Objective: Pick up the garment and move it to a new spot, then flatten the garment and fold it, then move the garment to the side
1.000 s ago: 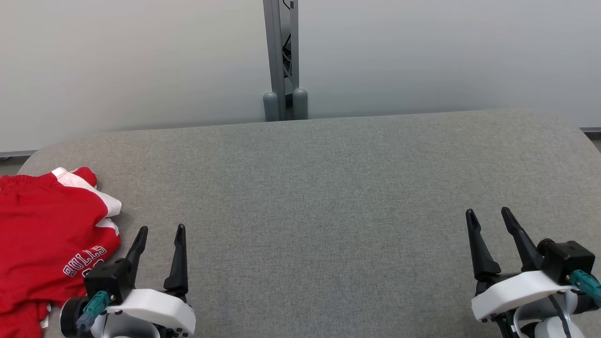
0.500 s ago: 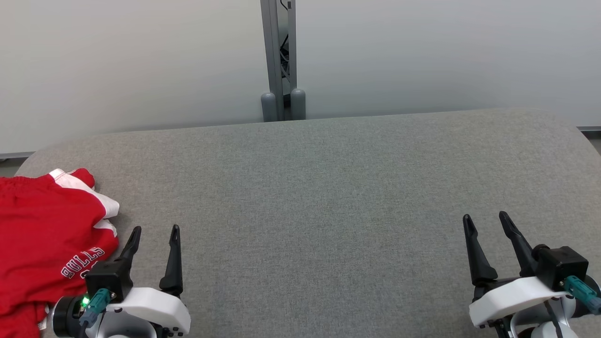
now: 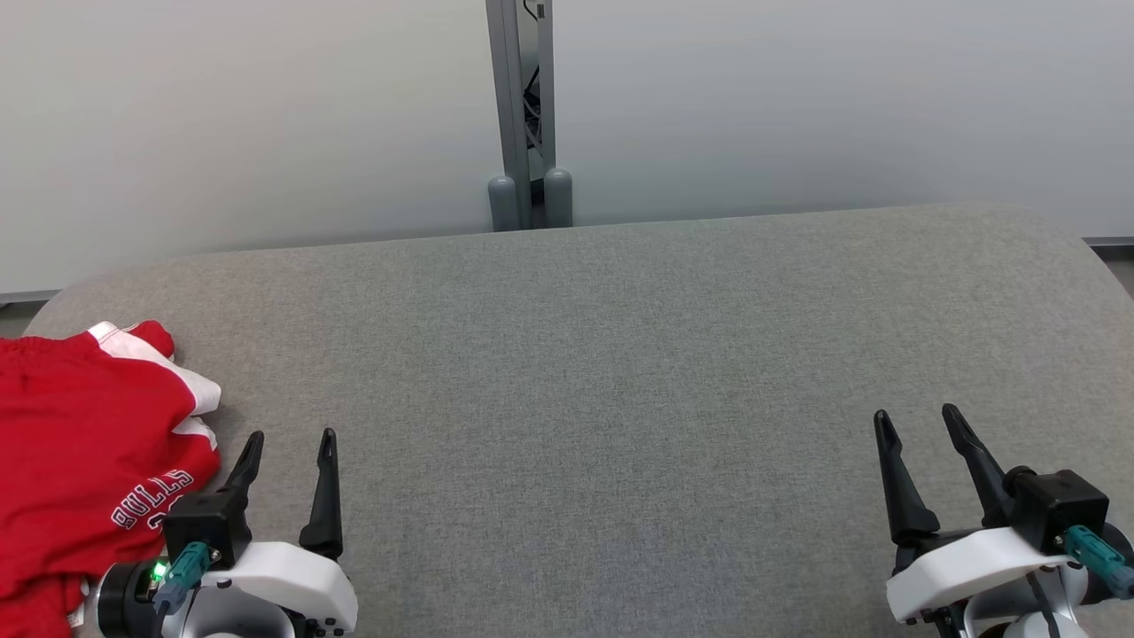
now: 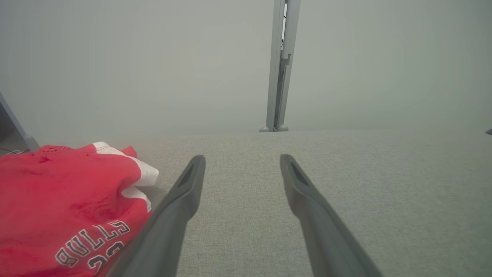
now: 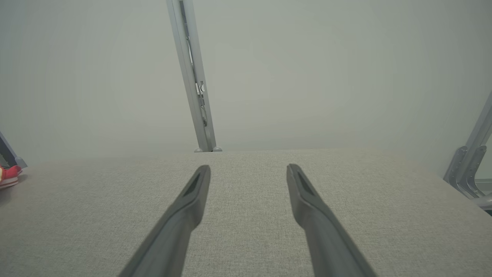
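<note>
The garment (image 3: 84,452) is a red piece with white trim and "BULLS" lettering, lying crumpled at the far left of the grey padded table (image 3: 602,354). In the left wrist view the garment (image 4: 65,207) lies left of the fingers, its edge just beside the left finger. My left gripper (image 3: 292,439) stands open at the lower left, just right of the garment, holding nothing. My right gripper (image 3: 917,418) is open over bare table at the lower right, far from the garment. The right wrist view catches a sliver of the garment (image 5: 9,175) at its left edge.
A grey metal post (image 3: 523,115) rises behind the table's far edge against a pale wall. Another metal frame (image 5: 467,161) stands off the table's right end. The table's corners are rounded.
The whole head view has shifted slightly, so the camera has moved. Both grippers sit a little lower in the picture and remain open; the garment lies as before.
</note>
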